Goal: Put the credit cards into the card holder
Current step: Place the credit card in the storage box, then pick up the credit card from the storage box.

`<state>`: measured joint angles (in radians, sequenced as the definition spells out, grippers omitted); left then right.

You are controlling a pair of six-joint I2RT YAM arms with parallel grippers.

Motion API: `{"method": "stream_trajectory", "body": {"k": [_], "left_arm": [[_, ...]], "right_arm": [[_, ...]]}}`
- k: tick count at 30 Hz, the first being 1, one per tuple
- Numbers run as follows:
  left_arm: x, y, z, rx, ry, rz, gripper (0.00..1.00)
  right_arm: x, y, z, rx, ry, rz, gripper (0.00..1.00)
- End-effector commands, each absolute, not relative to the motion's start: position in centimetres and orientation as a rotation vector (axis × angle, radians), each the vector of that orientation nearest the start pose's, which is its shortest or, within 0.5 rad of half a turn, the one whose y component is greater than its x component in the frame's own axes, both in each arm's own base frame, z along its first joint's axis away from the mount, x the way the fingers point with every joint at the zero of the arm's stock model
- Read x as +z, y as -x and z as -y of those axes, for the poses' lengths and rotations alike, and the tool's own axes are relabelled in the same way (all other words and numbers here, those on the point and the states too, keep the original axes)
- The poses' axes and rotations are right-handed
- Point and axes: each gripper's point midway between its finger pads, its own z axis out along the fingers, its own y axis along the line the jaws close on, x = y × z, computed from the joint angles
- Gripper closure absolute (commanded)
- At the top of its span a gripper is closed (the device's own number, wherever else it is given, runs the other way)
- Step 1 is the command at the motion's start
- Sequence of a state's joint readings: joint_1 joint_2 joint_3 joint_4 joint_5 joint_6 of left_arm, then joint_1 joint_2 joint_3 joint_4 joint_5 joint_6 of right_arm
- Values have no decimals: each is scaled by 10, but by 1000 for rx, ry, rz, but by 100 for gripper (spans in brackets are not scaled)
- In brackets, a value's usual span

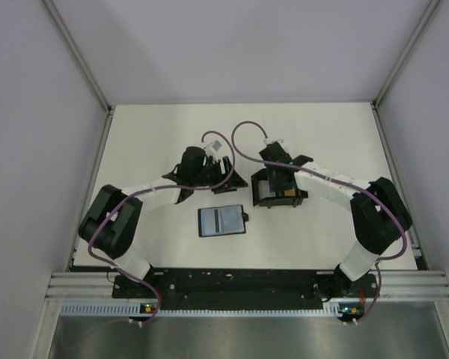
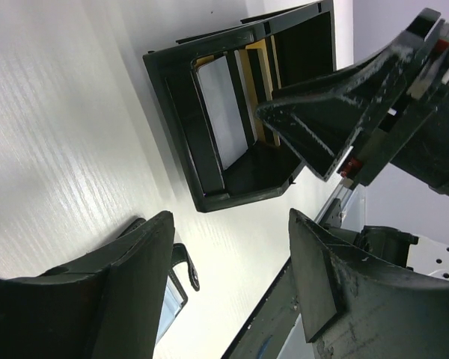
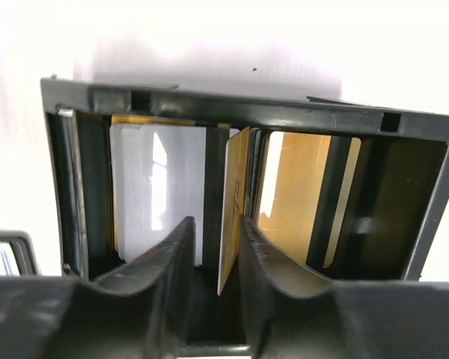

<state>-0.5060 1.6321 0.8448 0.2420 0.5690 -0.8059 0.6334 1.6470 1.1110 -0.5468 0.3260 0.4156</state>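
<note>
Left gripper (image 2: 230,221) gapes wide, empty. Right gripper (image 3: 217,222) straddles an upright gold card (image 3: 233,209) inside the black box (image 3: 232,112); whether it is clamped is unclear. Card holder (image 1: 223,221) lies flat on the surface (image 1: 157,134), at the box's 8 o'clock.

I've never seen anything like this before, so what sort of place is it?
Most likely a robotics lab test cell: the left arm and right arm are bolted to a metal rail at the edge of a white table, boxed in by plain walls on aluminium framing.
</note>
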Motion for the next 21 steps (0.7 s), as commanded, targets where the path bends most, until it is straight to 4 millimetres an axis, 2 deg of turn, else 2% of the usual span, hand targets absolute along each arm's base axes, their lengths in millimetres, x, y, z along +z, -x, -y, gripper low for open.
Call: {"method": "stream_trajectory", "body": {"k": [1,3,7,11,13,18,21], "left_arm": [[126,-301,308,-1358,-77,-2283,34],[125,-299,307,-1350,-83,-2283,34],[126,-298,303,-1330,-82,-2289,34],[132,-297,300,-1307,-90,-2280,34],[135,-297,299,-1297,-92,-2275,34],[144,-294,295,-1280,-98,-2253,33],[156,-290,291,-1294,-100,-2210,33]], "right_arm": [[74,-338,-179,-79,149,-2533,83],[79,-342,-178,-91,157,-2518,100],[109,-347,-175,-88,157,-2451,100],[161,-344,-174,-14,149,-2362,100],[180,-340,-175,33,141,-2332,100],[208,-323,-182,202,98,-2296,100],[217,-311,-198,419,79,-2280,100]]}}
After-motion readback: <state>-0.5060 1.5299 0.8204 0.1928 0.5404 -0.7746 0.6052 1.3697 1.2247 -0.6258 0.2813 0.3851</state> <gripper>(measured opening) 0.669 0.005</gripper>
